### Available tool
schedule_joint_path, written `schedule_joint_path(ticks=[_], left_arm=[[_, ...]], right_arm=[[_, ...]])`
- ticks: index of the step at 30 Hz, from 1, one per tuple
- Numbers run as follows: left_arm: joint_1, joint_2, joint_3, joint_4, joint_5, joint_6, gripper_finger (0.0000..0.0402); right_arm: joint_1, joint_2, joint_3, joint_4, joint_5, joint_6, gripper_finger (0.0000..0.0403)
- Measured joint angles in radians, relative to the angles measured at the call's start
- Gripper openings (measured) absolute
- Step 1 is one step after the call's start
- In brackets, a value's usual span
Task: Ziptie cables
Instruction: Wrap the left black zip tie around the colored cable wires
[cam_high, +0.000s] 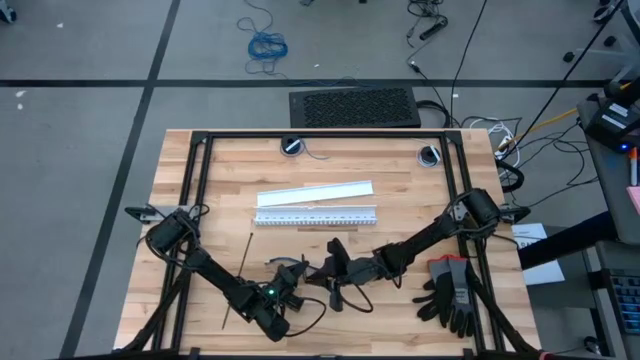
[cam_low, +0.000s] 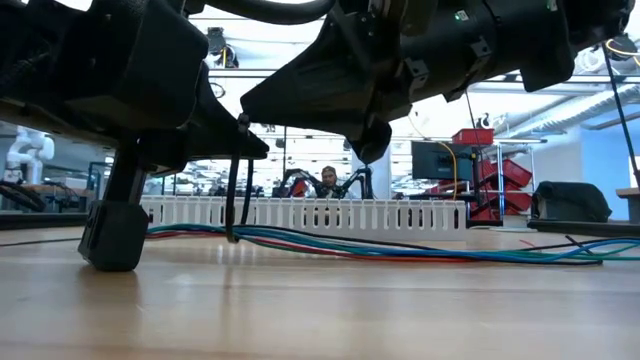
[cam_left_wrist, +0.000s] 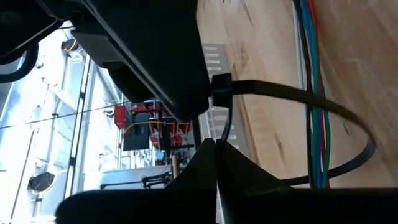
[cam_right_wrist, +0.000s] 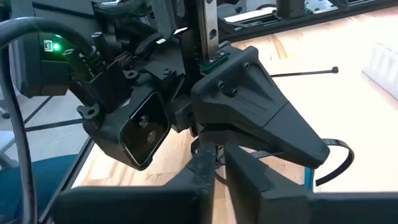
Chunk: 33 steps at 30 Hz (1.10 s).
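Ziptie looped round the cables

Left claw clenched on ziptie, holding the loop around cables; right claw seemingly pinching its tail to tighten.

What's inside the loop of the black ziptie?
The coloured cables run through the ziptie loop, lying on the wooden table. The left gripper covers the loop's near end.

We see the cables, thin blue, green and red wires, lying flat on the wood. One black ziptie loops around them; another ziptie lies straight nearby.
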<state>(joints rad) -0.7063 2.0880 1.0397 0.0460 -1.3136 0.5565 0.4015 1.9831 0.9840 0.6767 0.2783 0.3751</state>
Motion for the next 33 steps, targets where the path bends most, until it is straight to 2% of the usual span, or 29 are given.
schedule_joint_path(ticks=[5,16,23,26,31,33], left_arm=[[0.0,0.0,0.0,0.001,0.0,0.0,0.0],[-0.001,0.0,0.0,0.005,0.015,0.037,0.0],[-0.002,0.0,0.0,0.004,0.014,0.041,0.0],[0.0,0.0,0.0,0.003,-0.003,-0.001,0.0],[-0.005,0.002,-0.002,0.053,-0.098,-0.132,0.0009],[-0.015,-0.007,-0.002,0.053,-0.086,-0.188,0.0015]], right_arm=[[-0.009,0.001,0.0,0.03,-0.039,-0.007,0.0001],[-0.009,0.001,0.0,0.115,0.113,-0.065,0.0],[-0.014,0.001,0.0,0.113,0.123,-0.057,0.0],[-0.011,0.001,0.0,0.104,0.119,-0.039,0.0],[0.01,0.001,0.0,0.044,0.113,-0.013,0.0],[0.016,0.001,0.0,0.035,0.117,-0.01,0.0]])
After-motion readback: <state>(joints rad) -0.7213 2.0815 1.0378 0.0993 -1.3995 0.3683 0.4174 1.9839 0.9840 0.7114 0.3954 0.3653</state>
